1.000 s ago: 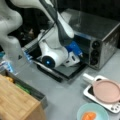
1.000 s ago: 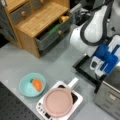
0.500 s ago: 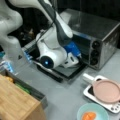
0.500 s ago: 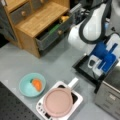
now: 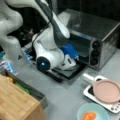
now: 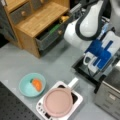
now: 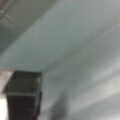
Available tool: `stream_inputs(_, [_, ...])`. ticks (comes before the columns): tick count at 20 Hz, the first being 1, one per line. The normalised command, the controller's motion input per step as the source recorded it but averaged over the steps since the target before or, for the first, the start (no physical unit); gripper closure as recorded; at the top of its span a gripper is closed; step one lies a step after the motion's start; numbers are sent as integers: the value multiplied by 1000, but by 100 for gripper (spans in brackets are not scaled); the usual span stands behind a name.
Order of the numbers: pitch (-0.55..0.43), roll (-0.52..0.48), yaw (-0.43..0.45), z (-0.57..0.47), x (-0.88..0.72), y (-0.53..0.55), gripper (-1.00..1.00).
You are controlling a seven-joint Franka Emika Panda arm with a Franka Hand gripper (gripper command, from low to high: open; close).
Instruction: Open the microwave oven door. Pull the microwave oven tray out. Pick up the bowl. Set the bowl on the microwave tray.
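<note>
Door (image 5: 65,73) already down, lying flat in front of oven (image 5: 96,37), reaching out toward a front view's lower left. Gripper (image 5: 75,58) low over door, at cavity mouth, blue-and-white hand angled into opening; in a front view gripper (image 6: 93,67) just above dark flap (image 6: 83,71). Jaw state: cannot tell, fingertips hidden against dark cavity; wrist view only pale grey surface plus one dark finger (image 7: 23,96) at lower left. Tray not separable from door and cavity, so cannot tell whether pulled out; probably straight ahead of jaws, inside cavity, long axis running across oven width, parallel to door hinge. Bowl (image 6: 32,84) with orange item on table, well apart from gripper, untouched, beside pink pan (image 6: 58,102) on white electric cooker (image 6: 75,100); in a front view bowl (image 5: 92,115) at bottom edge, on door's open side.
</note>
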Motion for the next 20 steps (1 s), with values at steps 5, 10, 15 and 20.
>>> stream_inputs(5, [75, 13, 187, 184, 205, -350, 100])
stream_inputs(10, [81, -3, 207, 177, 214, -274, 100])
stream_inputs(15, [82, -69, 218, 191, 258, -326, 100])
stream_inputs(20, [103, -116, 219, 273, 288, -402, 100])
